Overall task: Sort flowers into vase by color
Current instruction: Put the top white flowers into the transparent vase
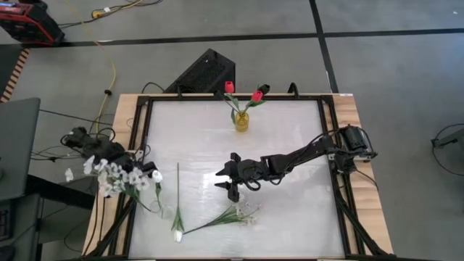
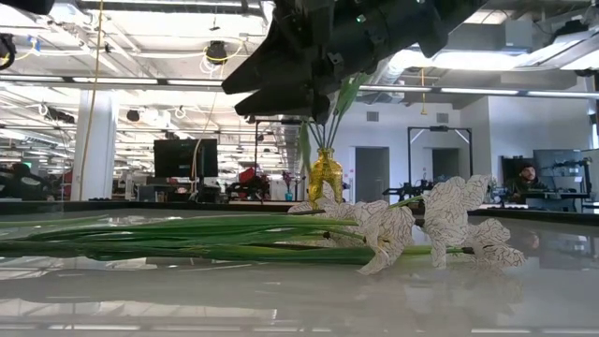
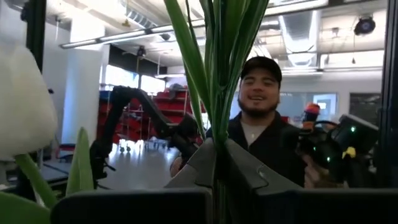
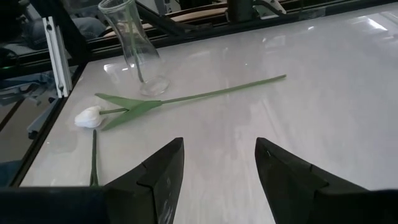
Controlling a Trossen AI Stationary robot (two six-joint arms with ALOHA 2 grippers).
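My left gripper [image 1: 139, 168] is at the table's left edge, shut on a bunch of white flowers [image 1: 112, 175]: a spray of tiny blossoms. My right gripper [image 1: 225, 181] hovers open over the table's middle, touching nothing. A yellow vase [image 1: 241, 121] near the far edge holds two red tulips [image 1: 256, 96]. One white tulip [image 4: 87, 117] lies flat on the table in front of the right gripper. A clear glass vase [image 4: 134, 43] stands beyond it. More white flowers [image 1: 235, 214] lie near the near edge. My left gripper pinches the bunch's green stems [image 3: 217, 134] between its two fingers [image 3: 252, 171], which lie across the stems. The blossoms spread out past the table's left edge [image 1: 109, 174]. The lower stem ends [image 1: 152, 206] reach toward the table; what they rest on I cannot tell.
A person [image 3: 261, 124] stands beyond the table, holding a device. A dark box [image 1: 203, 72] sits past the far edge. The black frame rail [image 1: 330, 145] borders the table. Bare white surface [image 1: 290, 210] lies right of the loose flowers.
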